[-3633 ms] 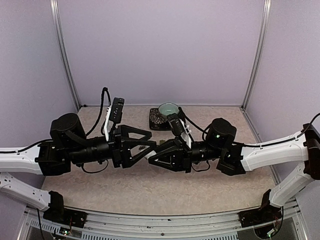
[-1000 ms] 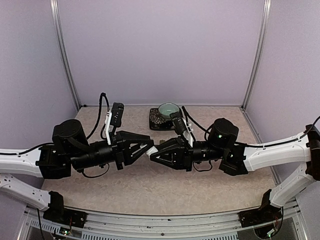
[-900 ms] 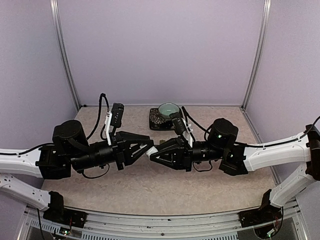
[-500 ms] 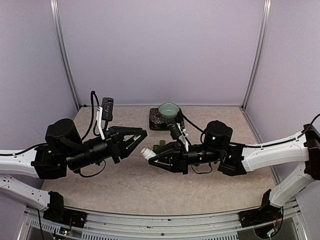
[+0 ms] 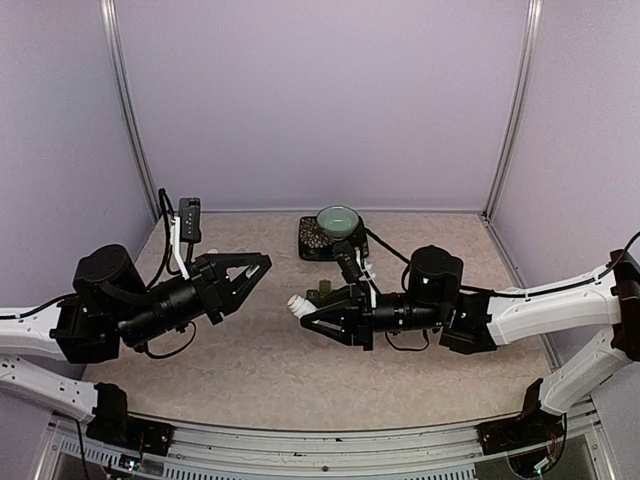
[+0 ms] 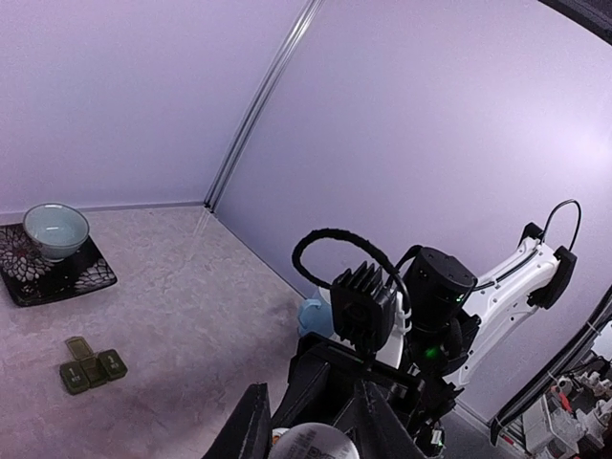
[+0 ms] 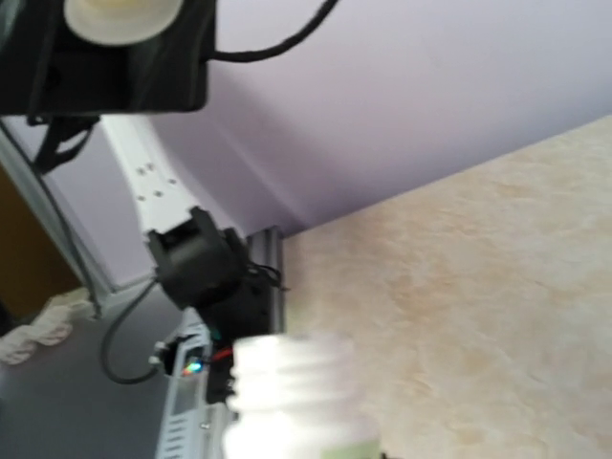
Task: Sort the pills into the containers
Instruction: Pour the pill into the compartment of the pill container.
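Note:
My right gripper (image 5: 309, 316) is shut on a white pill bottle (image 5: 296, 303), held above the table with its bare threaded neck pointing left. The bottle (image 7: 287, 392) shows blurred at the bottom of the right wrist view. Off to the left my left gripper (image 5: 256, 266) is shut on the bottle's round white cap (image 6: 320, 442), apart from the bottle. The containers (image 5: 320, 292), a dark green strip of three small compartments, lie on the table just behind the bottle, and the containers (image 6: 93, 365) also show in the left wrist view. No pills show.
A teal bowl (image 5: 337, 217) stands on a dark patterned mat (image 5: 318, 240) at the back middle. A pale blue mug (image 6: 316, 316) sits behind my right arm, hidden from the top view. Lilac walls close in the table on three sides.
The two grippers were joined at the bottle. My left gripper has pulled back to the left with the cap, and the right gripper has sunk slightly with the uncapped bottle.

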Controlling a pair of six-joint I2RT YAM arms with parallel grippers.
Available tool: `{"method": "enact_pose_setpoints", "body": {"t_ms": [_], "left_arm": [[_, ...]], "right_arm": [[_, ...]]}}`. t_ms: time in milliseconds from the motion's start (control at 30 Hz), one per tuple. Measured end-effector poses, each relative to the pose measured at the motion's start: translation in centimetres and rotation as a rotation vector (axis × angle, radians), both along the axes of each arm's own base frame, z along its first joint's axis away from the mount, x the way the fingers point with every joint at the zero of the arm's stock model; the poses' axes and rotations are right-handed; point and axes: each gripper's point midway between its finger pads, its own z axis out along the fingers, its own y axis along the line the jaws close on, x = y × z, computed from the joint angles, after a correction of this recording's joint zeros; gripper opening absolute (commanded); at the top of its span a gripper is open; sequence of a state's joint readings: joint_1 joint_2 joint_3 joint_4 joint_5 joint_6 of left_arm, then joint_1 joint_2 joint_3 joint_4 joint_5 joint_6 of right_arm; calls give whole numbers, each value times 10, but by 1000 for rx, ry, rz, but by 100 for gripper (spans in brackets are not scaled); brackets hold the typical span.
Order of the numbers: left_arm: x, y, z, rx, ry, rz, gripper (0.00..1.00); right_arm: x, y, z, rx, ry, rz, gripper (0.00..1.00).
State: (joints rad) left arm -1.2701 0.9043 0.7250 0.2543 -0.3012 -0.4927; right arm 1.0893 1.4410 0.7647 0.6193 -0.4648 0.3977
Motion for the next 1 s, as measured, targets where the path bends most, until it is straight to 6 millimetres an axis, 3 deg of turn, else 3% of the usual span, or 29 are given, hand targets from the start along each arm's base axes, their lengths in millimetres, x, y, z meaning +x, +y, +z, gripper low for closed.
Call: {"method": "enact_pose_setpoints", "body": {"t_ms": [267,700,1000], "left_arm": [[2,9,-32,46,51,22,28],[3,22,-60,72,107,43,28],[5,32,-68,77,116,65,28]], "right_arm": [[23,-8,-19,-65,-26,-84,18],[66,-31,-45,-152,-74,-214,19],[87,-31,-95,-254,-70,-259,19]]}}
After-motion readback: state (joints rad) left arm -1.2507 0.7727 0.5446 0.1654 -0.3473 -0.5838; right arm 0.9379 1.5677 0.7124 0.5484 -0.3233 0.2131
